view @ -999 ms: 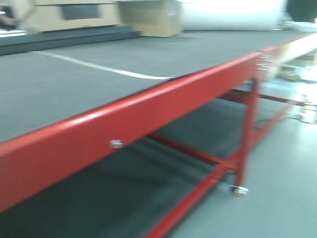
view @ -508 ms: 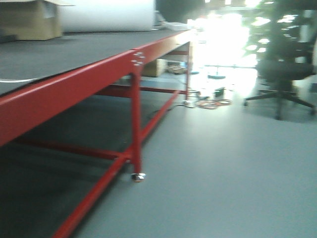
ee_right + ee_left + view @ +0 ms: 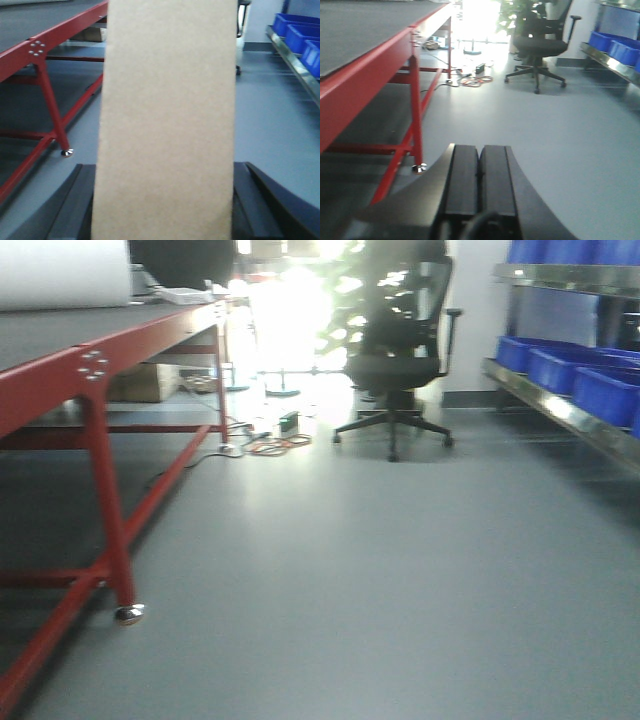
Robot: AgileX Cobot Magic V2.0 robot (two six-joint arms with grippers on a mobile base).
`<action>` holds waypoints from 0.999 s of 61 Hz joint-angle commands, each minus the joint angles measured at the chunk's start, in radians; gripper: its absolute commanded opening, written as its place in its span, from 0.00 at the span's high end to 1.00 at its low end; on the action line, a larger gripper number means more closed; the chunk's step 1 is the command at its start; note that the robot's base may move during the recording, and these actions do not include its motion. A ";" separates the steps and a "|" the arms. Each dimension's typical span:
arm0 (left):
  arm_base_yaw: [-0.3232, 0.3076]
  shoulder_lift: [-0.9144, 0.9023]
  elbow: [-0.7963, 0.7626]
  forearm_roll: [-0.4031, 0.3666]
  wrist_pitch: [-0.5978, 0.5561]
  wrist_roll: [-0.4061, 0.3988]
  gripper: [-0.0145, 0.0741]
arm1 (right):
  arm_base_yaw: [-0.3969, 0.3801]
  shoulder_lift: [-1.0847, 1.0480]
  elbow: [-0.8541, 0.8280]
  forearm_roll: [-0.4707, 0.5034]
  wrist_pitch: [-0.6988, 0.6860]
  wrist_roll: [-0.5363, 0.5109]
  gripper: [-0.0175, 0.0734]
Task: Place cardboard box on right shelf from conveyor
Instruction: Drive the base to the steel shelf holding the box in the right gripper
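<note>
Tan corrugated cardboard box (image 3: 167,100), tall, narrow and unprinted: it is held upright in the right gripper (image 3: 165,167). One dark finger (image 3: 75,210) is set against each narrow side. Its broad face fills most of the right wrist view. The box is seen in the air above the smooth grey floor (image 3: 380,590), with the conveyor to its left and the shelf to its right, touching neither.

Left gripper (image 3: 480,147): the two black fingers (image 3: 465,175) are pressed flat together with nothing between them, and are pointed out over the floor.

Wide dark grey conveyor (image 3: 40,335) with woven belt: it is carried on a red steel frame (image 3: 105,490) with a bolted leg and a metal foot, and runs along the left side.

Shiny stainless-steel shelf (image 3: 555,405): it is seen at the right edge, and blue plastic bins (image 3: 555,365) are stood along it.

Black mesh-backed office chair (image 3: 400,360) on a five-star base: it is placed well back, between conveyor and shelf. Coiled cables (image 3: 275,445) are laid on the floor near the conveyor's far leg.
</note>
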 commanded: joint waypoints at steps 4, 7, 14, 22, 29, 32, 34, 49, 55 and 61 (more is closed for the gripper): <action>0.001 -0.015 0.008 -0.006 -0.087 0.000 0.97 | -0.006 0.015 -0.025 -0.026 -0.101 -0.007 0.57; 0.001 -0.015 0.008 -0.006 -0.087 0.000 0.97 | -0.006 0.015 -0.025 -0.026 -0.101 -0.007 0.57; -0.001 -0.015 0.009 -0.006 -0.087 0.000 0.97 | -0.006 0.015 -0.025 -0.026 -0.101 -0.007 0.57; -0.005 -0.015 0.009 -0.006 -0.087 0.000 0.97 | -0.006 0.018 -0.025 -0.026 -0.102 -0.007 0.57; -0.005 -0.015 0.009 -0.006 -0.087 0.000 0.97 | -0.006 0.014 -0.025 -0.026 -0.098 -0.007 0.57; -0.005 -0.015 0.009 -0.006 -0.087 0.000 0.97 | -0.006 0.015 -0.025 -0.026 -0.098 -0.007 0.57; -0.005 -0.015 0.009 -0.006 -0.087 0.000 0.97 | -0.006 0.015 -0.025 -0.026 -0.099 -0.007 0.57; -0.005 -0.015 0.009 -0.006 -0.087 0.000 0.97 | -0.006 0.015 -0.025 -0.026 -0.097 -0.007 0.57; -0.005 -0.015 0.009 -0.006 -0.087 0.000 0.97 | -0.006 0.015 -0.025 -0.026 -0.097 -0.007 0.57; -0.005 -0.015 0.009 -0.006 -0.087 0.000 0.97 | -0.006 0.015 -0.025 -0.026 -0.097 -0.007 0.57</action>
